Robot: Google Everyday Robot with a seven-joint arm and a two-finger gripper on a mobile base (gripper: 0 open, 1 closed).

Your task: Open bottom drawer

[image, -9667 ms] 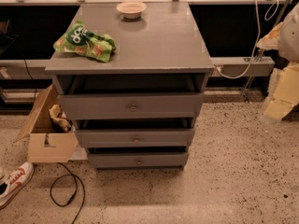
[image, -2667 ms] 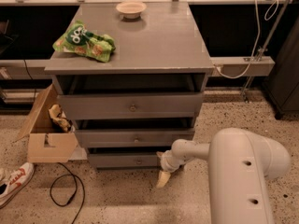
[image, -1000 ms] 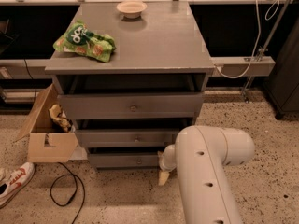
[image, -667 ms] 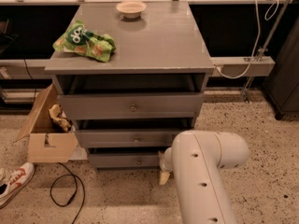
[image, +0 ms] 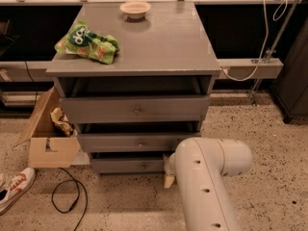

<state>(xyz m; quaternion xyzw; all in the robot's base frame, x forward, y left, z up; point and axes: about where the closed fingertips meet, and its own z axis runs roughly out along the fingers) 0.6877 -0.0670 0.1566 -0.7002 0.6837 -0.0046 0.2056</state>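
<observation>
Tool [image: 169, 176], grip wide open, sits just right of bottom drawer [image: 115, 165] knob [image: 143, 166]; center on knob, pull straight out.

Soft overhead light glosses the cabinet top [image: 159, 42]; shadow seemingly pools under the gripper [image: 169, 176] beside the bottom drawer [image: 127, 166].

Claw [image: 169, 176]: low at the right end of the bottom drawer [image: 126, 166], just beside its front.
Right side: the arm [image: 208, 179] fills the room there.
Front: bare floor [image: 125, 201] before the knob [image: 143, 166].
Left side: cardboard box [image: 48, 146], looped cable [image: 67, 198] and shoe [image: 14, 189] crowd the floor.
</observation>
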